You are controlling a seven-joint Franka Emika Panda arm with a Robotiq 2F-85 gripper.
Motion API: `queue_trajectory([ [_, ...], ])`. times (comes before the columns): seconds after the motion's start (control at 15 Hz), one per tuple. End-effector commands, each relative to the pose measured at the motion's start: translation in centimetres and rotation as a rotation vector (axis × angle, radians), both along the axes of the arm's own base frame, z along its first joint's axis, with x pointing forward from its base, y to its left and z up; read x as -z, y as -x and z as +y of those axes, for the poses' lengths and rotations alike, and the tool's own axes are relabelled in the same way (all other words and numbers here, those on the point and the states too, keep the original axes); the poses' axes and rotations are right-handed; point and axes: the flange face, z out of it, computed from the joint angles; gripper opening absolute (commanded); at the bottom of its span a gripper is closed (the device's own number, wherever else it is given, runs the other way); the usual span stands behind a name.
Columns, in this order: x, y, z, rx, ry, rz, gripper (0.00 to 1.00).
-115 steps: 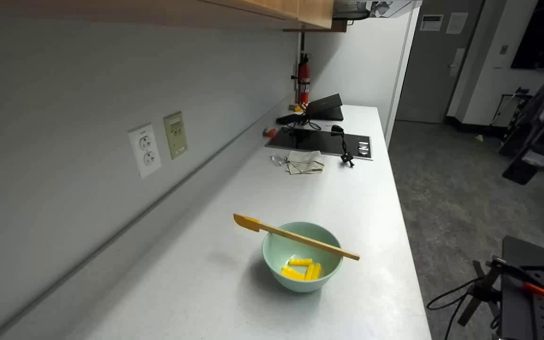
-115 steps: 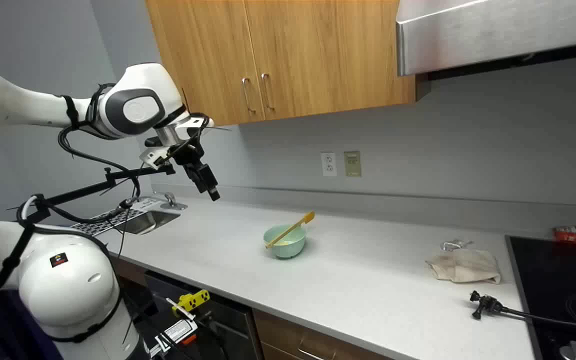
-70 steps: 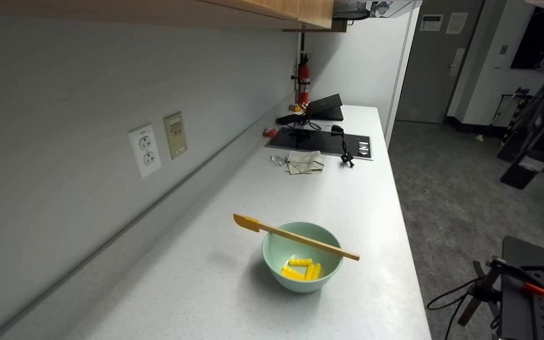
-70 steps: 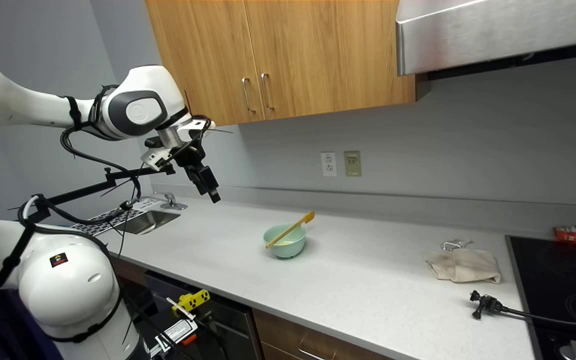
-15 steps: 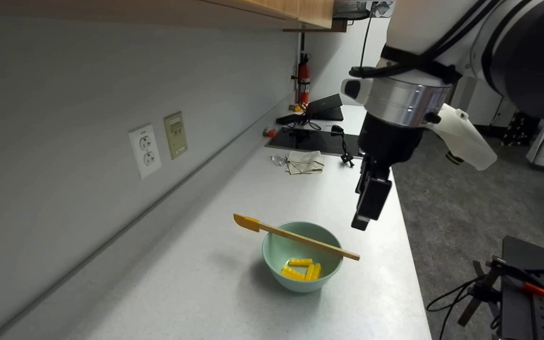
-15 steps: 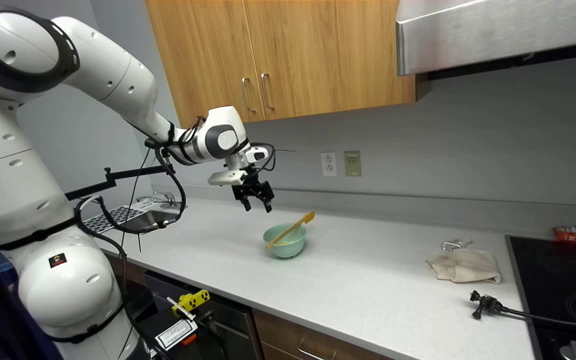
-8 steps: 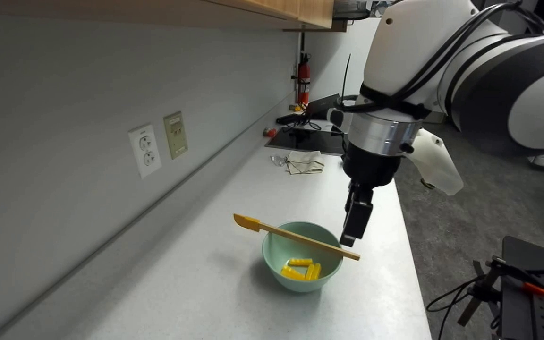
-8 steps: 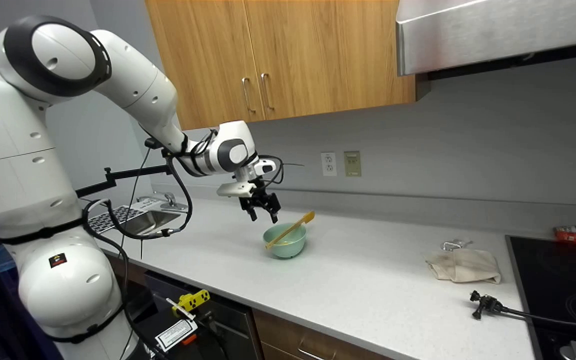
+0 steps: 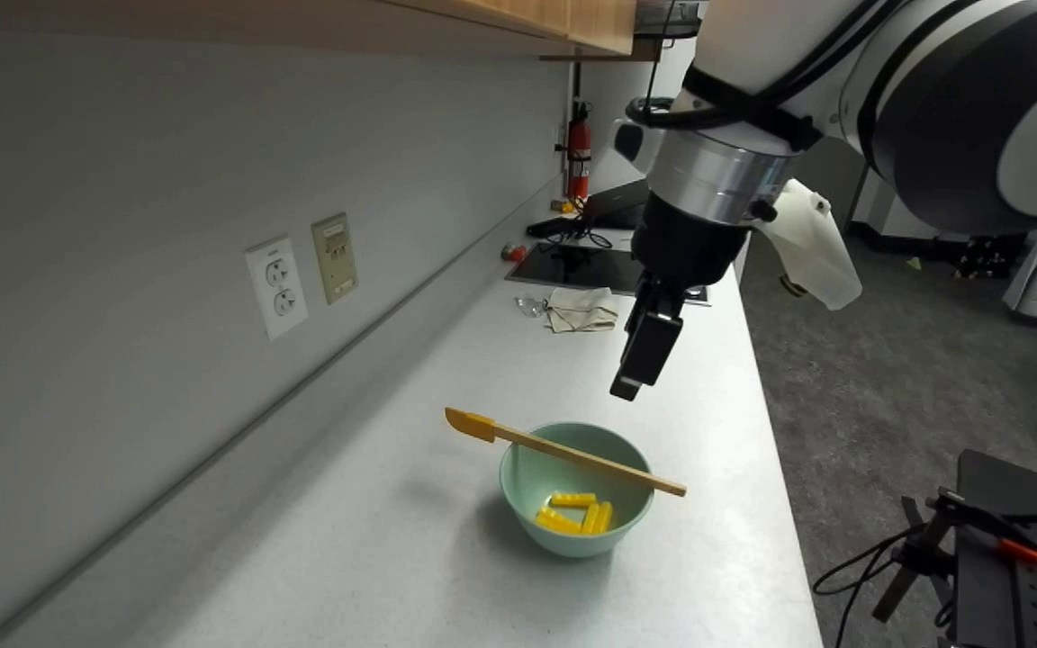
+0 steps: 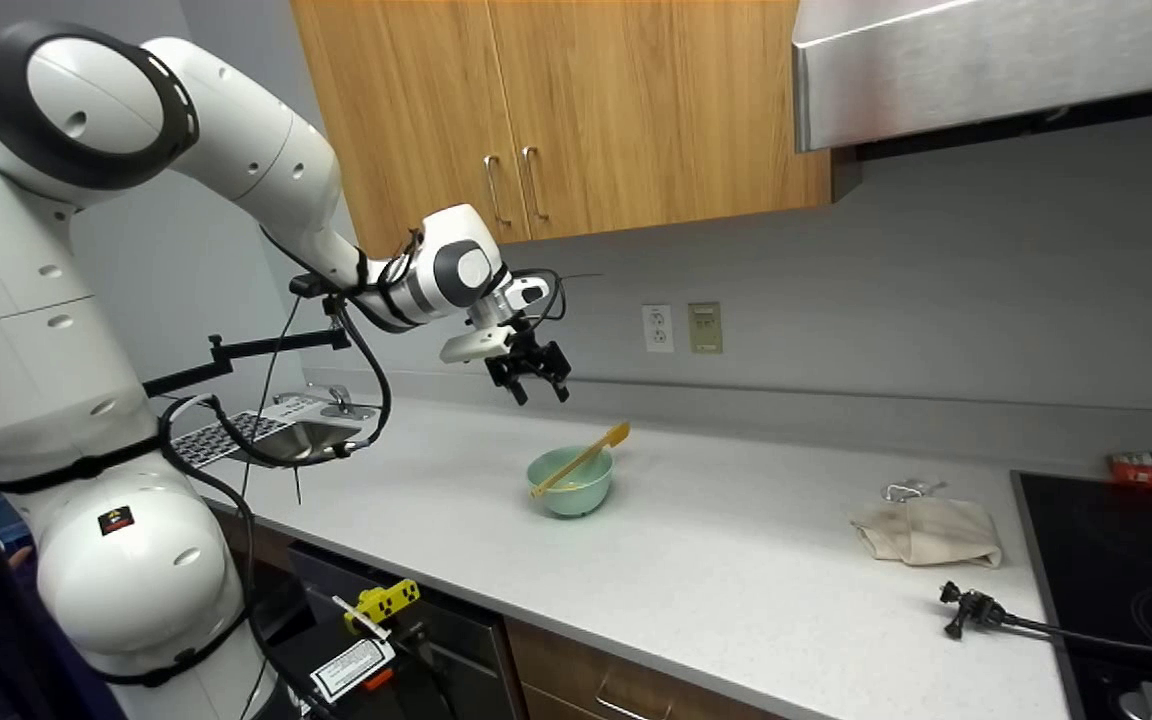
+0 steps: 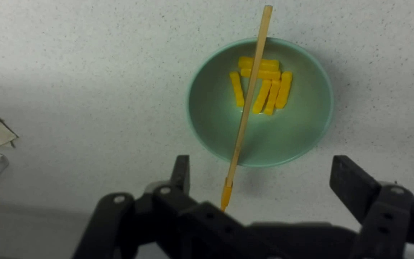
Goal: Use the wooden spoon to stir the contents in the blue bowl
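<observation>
Nearest, in the wrist view, is the gripper (image 11: 260,172), and its two fingers stand wide apart from each other. It hangs in the air higher than the wooden spoon (image 11: 245,108) and separate from it, as both exterior views show. The spoon lies across the blue bowl (image 11: 300,126) and rests upon the rim at two sides; its handle goes out over one side, the flat yellow-orange end over the opposite side, toward the wall (image 9: 167,162). In the wrist view, a part of this end is hidden by the gripper. On the bottom of the bowl lie the yellow pieces (image 11: 283,90), some of them crossed by the handle when one looks from above. The bowl stands upright on the white counter (image 9: 302,558). Farther along, in an exterior view, there is a folded cloth (image 9: 583,310), then the black cooktop (image 9: 572,265), and at the far end a red fire extinguisher (image 9: 579,157).
</observation>
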Motion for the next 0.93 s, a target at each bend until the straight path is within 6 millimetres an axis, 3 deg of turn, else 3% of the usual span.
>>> queue_trajectory([
  [0.0,0.0,-0.2,-0.1,0.004,-0.001,0.001,1.0],
  [0.53,0.6,-0.4,-0.3,0.014,-0.005,0.008,1.0],
  [0.87,3.6,-0.5,-0.1,0.008,0.0,0.056,1.0],
])
